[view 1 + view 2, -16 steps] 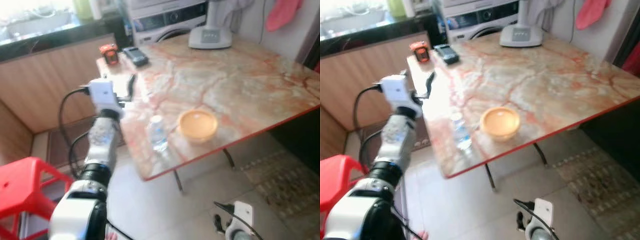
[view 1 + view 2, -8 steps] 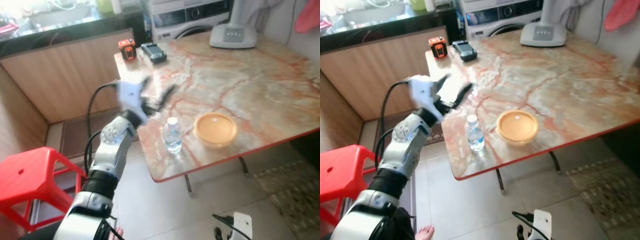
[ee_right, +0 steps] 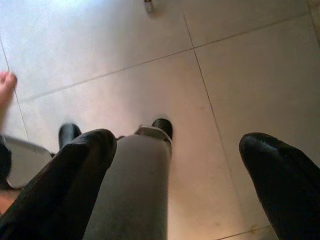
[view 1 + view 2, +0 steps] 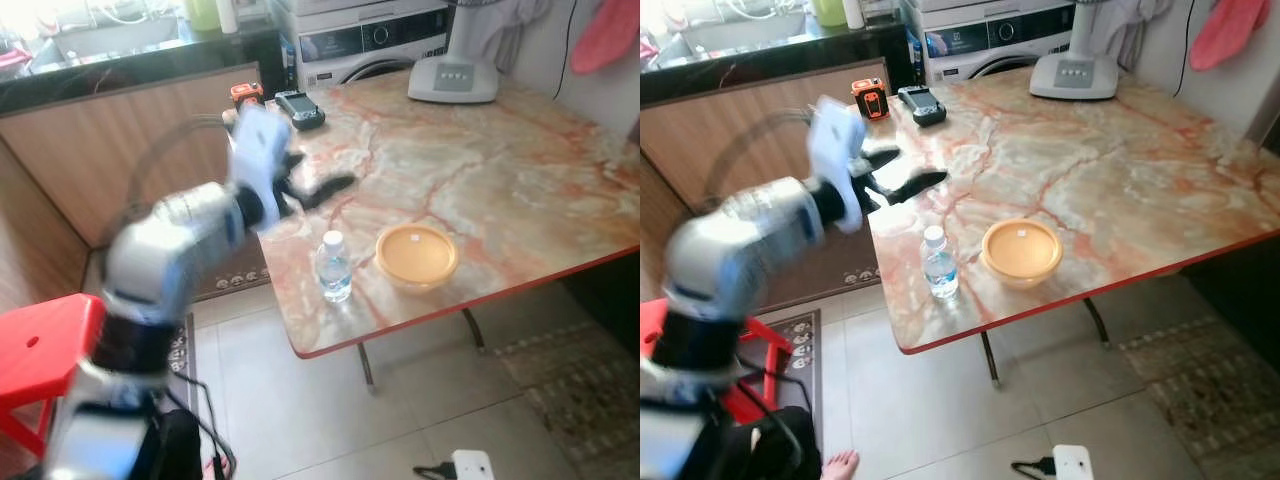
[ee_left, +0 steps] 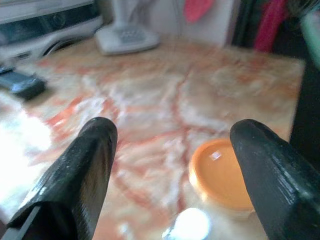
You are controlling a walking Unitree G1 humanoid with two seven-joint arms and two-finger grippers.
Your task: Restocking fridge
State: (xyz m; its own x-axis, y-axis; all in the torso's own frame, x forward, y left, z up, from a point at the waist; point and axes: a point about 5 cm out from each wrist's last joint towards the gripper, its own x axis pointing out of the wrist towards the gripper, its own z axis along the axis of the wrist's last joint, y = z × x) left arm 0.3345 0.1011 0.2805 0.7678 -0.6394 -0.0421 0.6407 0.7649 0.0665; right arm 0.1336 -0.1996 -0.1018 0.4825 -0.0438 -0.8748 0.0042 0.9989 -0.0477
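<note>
A small clear water bottle [image 4: 333,268] stands upright near the front left edge of the marble table [image 4: 500,170]. Just to its right sits a round orange lidded container [image 4: 416,255]. My left gripper [image 4: 318,172] is raised over the table's left side, behind and above the bottle, open and holding nothing; the arm is blurred. In the left wrist view its fingers [image 5: 85,170] spread wide, with the orange container [image 5: 220,175] and the bottle's cap [image 5: 187,222] beyond them. My right gripper [image 3: 180,150] hangs open over the tiled floor beside my own leg [image 3: 130,185].
A fan base [image 4: 452,78], a black handset [image 4: 300,108] and an orange tape measure [image 4: 245,93] lie at the table's far side. A washing machine [image 4: 370,35] stands behind. A red stool [image 4: 40,350] is at my left. A person's bare foot [image 4: 840,462] rests on the floor.
The camera has shifted. My left arm has swung further over the table, its fingers now above and behind the bottle. Bottle and container stay put.
</note>
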